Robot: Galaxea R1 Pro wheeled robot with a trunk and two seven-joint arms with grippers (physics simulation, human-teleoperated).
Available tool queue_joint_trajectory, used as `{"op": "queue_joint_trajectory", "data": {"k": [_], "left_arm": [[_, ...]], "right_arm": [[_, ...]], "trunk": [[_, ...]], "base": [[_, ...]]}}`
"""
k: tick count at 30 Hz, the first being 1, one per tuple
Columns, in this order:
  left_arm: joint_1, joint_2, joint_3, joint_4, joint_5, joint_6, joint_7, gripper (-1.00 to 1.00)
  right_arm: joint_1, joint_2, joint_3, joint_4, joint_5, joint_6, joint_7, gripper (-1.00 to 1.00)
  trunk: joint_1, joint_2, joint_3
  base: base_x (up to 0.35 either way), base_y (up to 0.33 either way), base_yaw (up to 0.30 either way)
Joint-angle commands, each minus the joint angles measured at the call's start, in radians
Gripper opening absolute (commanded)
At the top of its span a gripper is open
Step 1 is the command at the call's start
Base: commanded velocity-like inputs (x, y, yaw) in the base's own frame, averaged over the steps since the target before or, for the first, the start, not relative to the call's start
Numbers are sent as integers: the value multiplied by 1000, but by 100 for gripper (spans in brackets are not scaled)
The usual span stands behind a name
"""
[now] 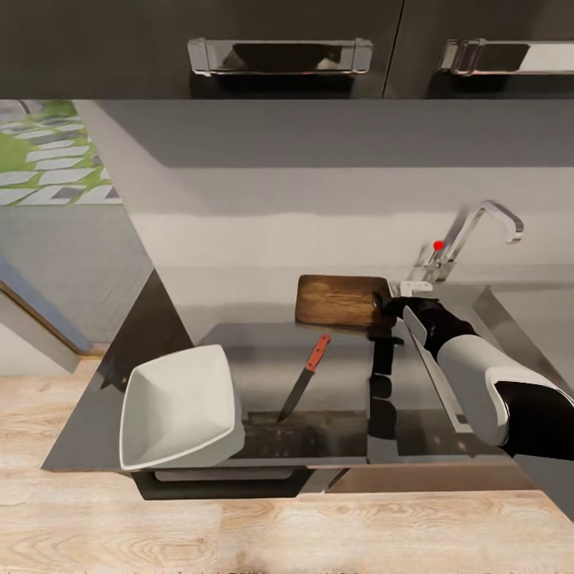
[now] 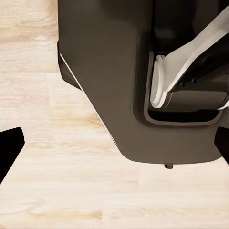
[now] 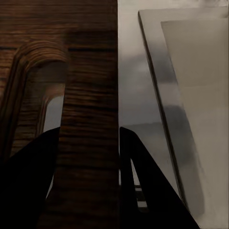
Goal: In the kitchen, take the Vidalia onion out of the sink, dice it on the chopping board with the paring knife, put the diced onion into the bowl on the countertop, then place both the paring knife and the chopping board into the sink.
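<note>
Head view: I see the table (image 1: 104, 399) running across the lower half of the frame, a grey reflective surface with a dark front edge, and light wood floor (image 1: 271, 534) below it. The bowl (image 1: 179, 406) sits at lower left, white and squarish, near the front edge. The paring knife (image 1: 305, 383) lies at centre frame, just right of the bowl and apart from it; here its handle reads red, pointing to the upper right, and its dark blade points down-left. The chopping board (image 1: 341, 300) lies above centre, its right short edge at my right hand (image 1: 386, 305). The chrome tap (image 1: 482, 227) and its red-knobbed lever (image 1: 438, 245) stand at upper right, and the sink (image 1: 522, 307) rim runs along the right edge behind my right arm (image 1: 478, 383). Black upper cabinets (image 1: 119, 48) with chrome bar handles span the top.

Right wrist view: the two dark fingers (image 3: 28, 181) straddle the strip of board (image 3: 88, 143) beside its handle slot, one finger on each side. The hand appears closed on that strip, though actual contact is hard to confirm in the dark render.

Left wrist view: the camera faces the floor (image 2: 62, 181) and the robot's dark base (image 2: 105, 71). The left fingertips (image 2: 9, 143) show at the frame's two side edges, spread wide, holding nothing.
</note>
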Motion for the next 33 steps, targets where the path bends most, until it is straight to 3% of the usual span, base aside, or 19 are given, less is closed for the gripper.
{"op": "queue_joint_trajectory", "data": {"k": [1,16,33], "left_arm": [[1,0,-1,-2,1,-1,0,100],[1,1,-1,-2,1,0,0,100],[1,0,-1,-2,1,0,0,100]], "right_arm": [[0,0,10,21,27,6,-3,-100],[0,2,10,21,27,5,-3,-100],[0,5,11,21,25,4,3,-100]], "trunk": [[1,-1,-3],[1,-1,-12],[1,-1,8]], "base": [[0,0,0],[0,0,-2],[0,0,-93]]}}
